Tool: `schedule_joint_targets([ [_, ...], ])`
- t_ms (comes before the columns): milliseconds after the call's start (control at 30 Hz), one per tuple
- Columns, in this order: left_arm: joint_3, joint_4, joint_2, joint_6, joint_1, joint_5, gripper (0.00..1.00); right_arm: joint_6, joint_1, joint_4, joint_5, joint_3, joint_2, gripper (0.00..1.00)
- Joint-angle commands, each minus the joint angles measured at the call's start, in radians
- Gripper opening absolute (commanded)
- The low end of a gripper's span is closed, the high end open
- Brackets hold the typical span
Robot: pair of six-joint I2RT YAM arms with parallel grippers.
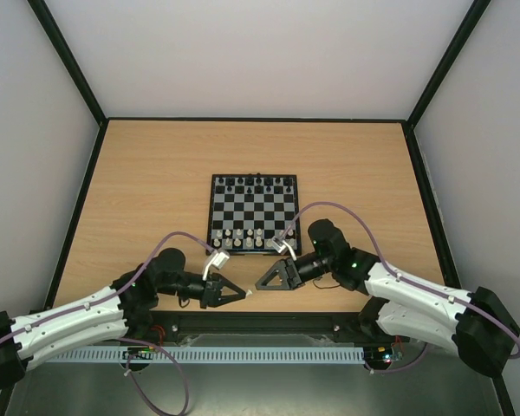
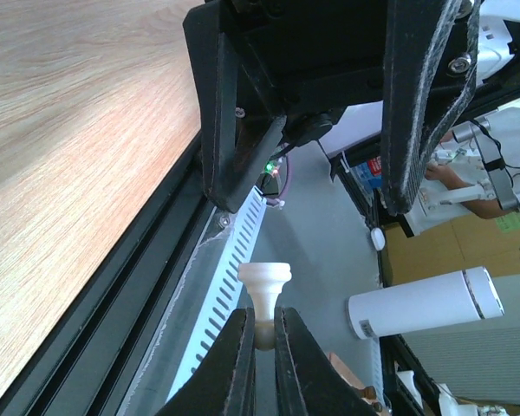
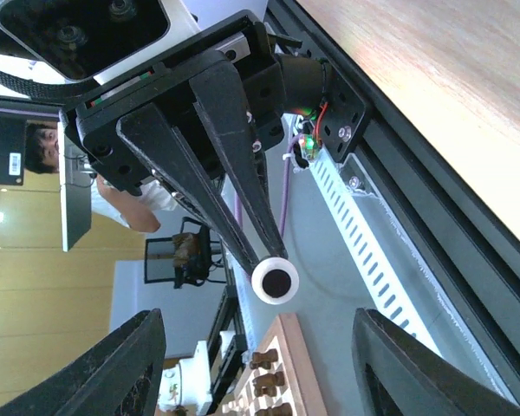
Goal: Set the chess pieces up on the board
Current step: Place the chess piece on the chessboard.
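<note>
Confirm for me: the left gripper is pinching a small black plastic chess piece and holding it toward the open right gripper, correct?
Wrong colour. The left wrist view shows the left gripper pinching a small cream-white plastic chess piece, not a black one. The rest stands: it is held toward the open right gripper.

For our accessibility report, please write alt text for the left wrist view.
The left fingers, shut, pinch a white chess piece by its head, base pointing away. The right fingers stand open just beyond it. The wooden table lies at left.
</note>
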State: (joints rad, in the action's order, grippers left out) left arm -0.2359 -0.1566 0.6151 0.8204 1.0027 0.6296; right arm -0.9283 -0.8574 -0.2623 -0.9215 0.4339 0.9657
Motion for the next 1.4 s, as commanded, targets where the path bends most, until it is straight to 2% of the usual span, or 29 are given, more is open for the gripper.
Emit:
schedule_joint_targets([
  [0,0.015,-0.042,0.008,0.008,-0.007,0.037,0.06,-0.006,0.003,-0.042,-0.064,0.01,0.026,0.59],
  [667,0.027,-0.084,0.041,0.008,-0.01,0.045,0.06,0.011,-0.015,-0.088,-0.122,0.058,0.157,0.46],
  [1100,0.029,-0.089,0.04,0.01,-0.01,0.042,0.06,0.007,-0.046,-0.122,-0.116,0.062,0.2,0.44],
  [1367,0.032,-0.092,0.047,0.009,-0.01,0.044,0.06,0.003,-0.052,-0.133,-0.115,0.067,0.21,0.35],
])
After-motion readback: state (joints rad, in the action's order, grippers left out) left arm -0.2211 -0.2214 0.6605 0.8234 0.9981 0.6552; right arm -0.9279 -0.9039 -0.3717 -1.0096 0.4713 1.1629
